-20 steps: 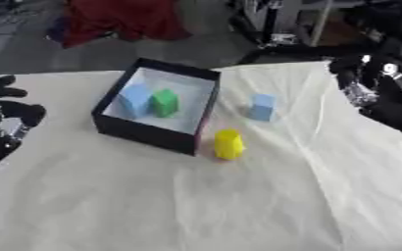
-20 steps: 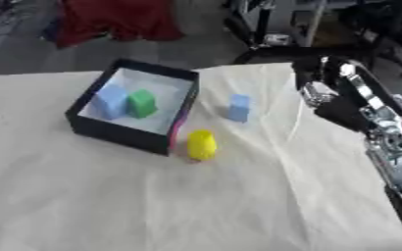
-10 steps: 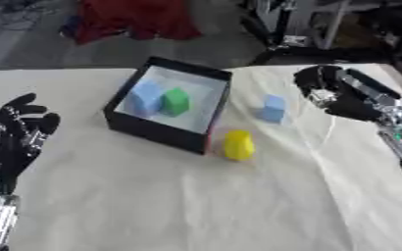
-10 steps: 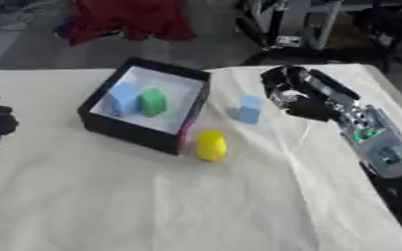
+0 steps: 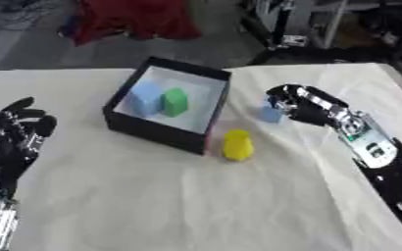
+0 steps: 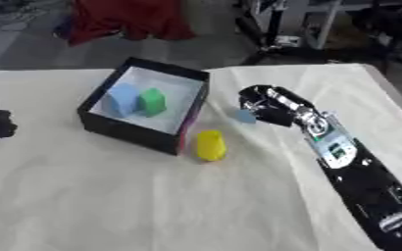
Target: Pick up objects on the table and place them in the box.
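Observation:
A black box (image 5: 157,133) with a white inside holds a light blue block (image 5: 144,97) and a green block (image 5: 175,101). A yellow object (image 5: 237,145) stands on the cloth just off the box's near right corner. Right of the box a small blue cube (image 5: 269,113) rests on the table. My right hand (image 5: 303,104) has come in from the right and its fingers hover above this cube. My left hand (image 5: 17,136) stays open at the left edge, fingers up, far from the objects.
A cream cloth (image 5: 153,206) covers the table, wrinkled towards the front. Beyond the far edge lie a red cloth (image 5: 132,17) and dark equipment (image 5: 307,24) on the floor. My right forearm (image 5: 380,157) slants across the right side.
My right hand has swung in from the right edge to above the blue cube. The camera has shifted a little. The blocks and yellow object have stayed put.

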You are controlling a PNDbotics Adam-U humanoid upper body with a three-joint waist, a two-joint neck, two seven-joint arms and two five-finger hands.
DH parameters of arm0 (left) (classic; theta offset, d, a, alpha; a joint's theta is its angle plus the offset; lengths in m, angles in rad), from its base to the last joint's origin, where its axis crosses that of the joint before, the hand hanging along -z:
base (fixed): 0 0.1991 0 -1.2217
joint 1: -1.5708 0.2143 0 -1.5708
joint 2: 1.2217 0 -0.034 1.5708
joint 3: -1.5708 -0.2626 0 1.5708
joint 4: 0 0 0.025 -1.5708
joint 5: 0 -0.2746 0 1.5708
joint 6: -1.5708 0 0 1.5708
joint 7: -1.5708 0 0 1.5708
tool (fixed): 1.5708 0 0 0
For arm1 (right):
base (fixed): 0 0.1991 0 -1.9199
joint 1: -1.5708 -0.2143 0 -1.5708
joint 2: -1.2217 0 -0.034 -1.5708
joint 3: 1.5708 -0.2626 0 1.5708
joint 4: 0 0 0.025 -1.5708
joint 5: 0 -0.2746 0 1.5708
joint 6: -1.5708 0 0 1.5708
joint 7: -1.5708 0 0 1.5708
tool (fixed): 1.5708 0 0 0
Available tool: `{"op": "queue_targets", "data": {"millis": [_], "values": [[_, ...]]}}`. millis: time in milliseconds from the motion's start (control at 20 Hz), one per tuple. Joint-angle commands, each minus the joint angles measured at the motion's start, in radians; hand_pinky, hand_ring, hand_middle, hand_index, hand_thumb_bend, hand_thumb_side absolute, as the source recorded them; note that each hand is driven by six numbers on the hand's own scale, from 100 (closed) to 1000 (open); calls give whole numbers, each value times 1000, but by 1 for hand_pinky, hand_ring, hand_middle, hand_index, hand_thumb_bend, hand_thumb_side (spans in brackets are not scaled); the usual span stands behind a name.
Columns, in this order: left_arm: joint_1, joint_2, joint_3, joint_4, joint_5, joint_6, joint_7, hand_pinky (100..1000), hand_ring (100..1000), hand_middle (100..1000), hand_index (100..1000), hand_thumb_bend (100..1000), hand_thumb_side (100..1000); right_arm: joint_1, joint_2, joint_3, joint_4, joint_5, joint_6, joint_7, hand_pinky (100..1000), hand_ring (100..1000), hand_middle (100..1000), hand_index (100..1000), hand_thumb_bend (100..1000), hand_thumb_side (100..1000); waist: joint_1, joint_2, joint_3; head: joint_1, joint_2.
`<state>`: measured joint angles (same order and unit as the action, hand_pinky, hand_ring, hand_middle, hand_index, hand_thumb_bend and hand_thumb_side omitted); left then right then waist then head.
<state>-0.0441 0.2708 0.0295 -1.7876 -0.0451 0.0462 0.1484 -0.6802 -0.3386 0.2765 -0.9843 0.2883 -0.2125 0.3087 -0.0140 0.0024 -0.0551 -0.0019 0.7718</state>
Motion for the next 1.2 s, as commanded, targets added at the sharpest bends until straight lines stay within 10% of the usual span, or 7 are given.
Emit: {"op": "queue_targets", "data": {"millis": [50,1200], "values": [[-9,6,5,-13,-2,0,-5,674,596,631,840,880,660,-27,1,-11,13,48,-23,-6,827,820,748,859,100,732,8,1,1,-5,-2],[-11,1,2,-15,-11,9,-26,674,592,623,842,881,664,-11,66,54,-3,188,-164,176,845,843,769,864,100,598,8,-1,6,-15,-2]]}}
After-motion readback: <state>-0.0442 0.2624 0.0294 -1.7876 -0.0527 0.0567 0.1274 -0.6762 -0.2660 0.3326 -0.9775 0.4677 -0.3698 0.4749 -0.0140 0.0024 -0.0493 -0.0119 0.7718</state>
